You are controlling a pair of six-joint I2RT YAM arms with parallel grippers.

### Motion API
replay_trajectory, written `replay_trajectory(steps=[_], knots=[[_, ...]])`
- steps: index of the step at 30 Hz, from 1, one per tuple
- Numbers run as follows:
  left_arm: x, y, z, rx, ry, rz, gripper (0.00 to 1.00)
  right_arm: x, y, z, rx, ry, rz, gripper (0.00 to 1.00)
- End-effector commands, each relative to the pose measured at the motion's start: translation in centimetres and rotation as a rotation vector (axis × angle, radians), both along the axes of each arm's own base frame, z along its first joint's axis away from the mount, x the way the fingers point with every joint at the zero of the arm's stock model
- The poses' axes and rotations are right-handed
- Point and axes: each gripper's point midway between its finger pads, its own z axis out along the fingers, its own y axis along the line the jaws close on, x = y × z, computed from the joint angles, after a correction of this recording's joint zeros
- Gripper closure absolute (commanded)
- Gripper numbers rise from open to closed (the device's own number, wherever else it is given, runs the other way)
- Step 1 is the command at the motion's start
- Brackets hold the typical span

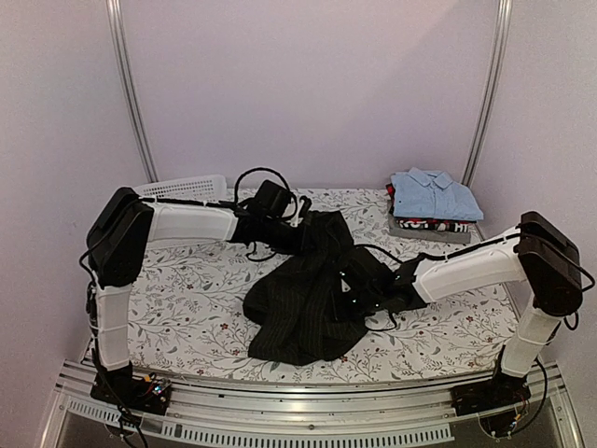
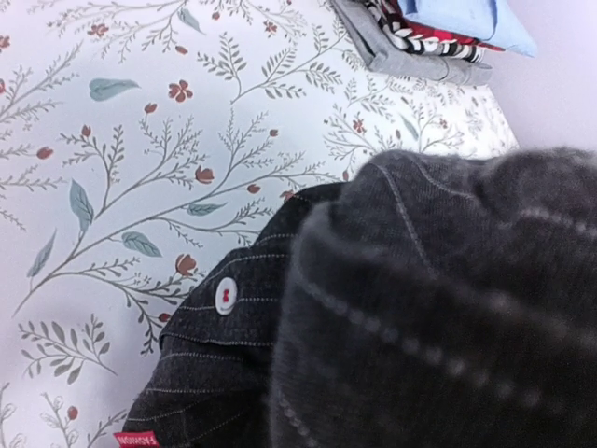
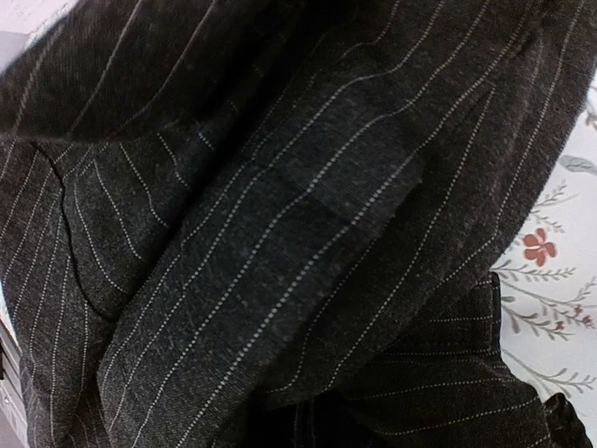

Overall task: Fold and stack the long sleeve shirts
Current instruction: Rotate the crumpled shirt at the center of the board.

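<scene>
The black pinstriped long sleeve shirt [image 1: 312,299] lies crumpled in the middle of the table. Its upper part is drawn in a narrow strip up to my left gripper [image 1: 303,231], which looks shut on it. My right gripper [image 1: 370,291] is sunk into the shirt's right side, shut on the cloth. Dark pinstriped cloth [image 2: 420,308] bulges over the left wrist view and hides the fingers; a white button [image 2: 226,296] shows beside it. The same cloth [image 3: 280,233] fills the right wrist view. The light blue shirt [image 1: 434,194] lies folded on a stack at the back right.
Under the light blue shirt [image 2: 466,19] are folded grey and striped clothes [image 1: 429,226]. A white mesh basket [image 1: 185,188] stands at the back left. The table carries a floral cloth [image 1: 187,299]. Black cables [image 1: 256,177] loop above the left wrist.
</scene>
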Motion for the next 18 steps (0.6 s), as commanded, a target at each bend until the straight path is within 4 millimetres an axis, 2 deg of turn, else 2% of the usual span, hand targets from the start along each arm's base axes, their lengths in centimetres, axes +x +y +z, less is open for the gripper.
replay_trajectory(steps=[1,5,7,8,10,11,15,18], knots=[[1.4,1.7,4.9,0.006,-0.112,0.015,0.93,2.0,-1.7,3.7,0.017,-0.066,-0.087,1.00],[2.4,3.3,7.7,-0.009,-0.163,0.043,0.98,2.4,-2.6,5.0,0.014,-0.099,-0.107,1.00],[3.0,4.0,8.2,-0.009,-0.174,0.056,0.97,2.6,-2.9,5.6,0.008,-0.114,-0.111,1.00],[3.2,4.3,8.2,-0.007,-0.170,0.057,0.90,2.7,-3.0,5.8,0.006,-0.118,-0.113,1.00],[3.5,4.8,8.1,0.008,-0.153,0.067,0.52,3.1,-3.4,5.9,-0.005,-0.114,-0.124,0.97],[3.5,5.1,8.3,0.017,-0.156,0.073,0.45,3.3,-3.8,5.8,-0.017,-0.108,-0.136,0.93],[2.6,8.1,9.2,0.064,-0.167,0.148,0.24,3.5,-5.1,5.4,-0.051,-0.103,-0.169,0.64],[1.4,11.2,9.3,0.045,-0.116,0.201,0.23,3.8,-5.7,6.6,-0.065,-0.128,-0.185,0.48]])
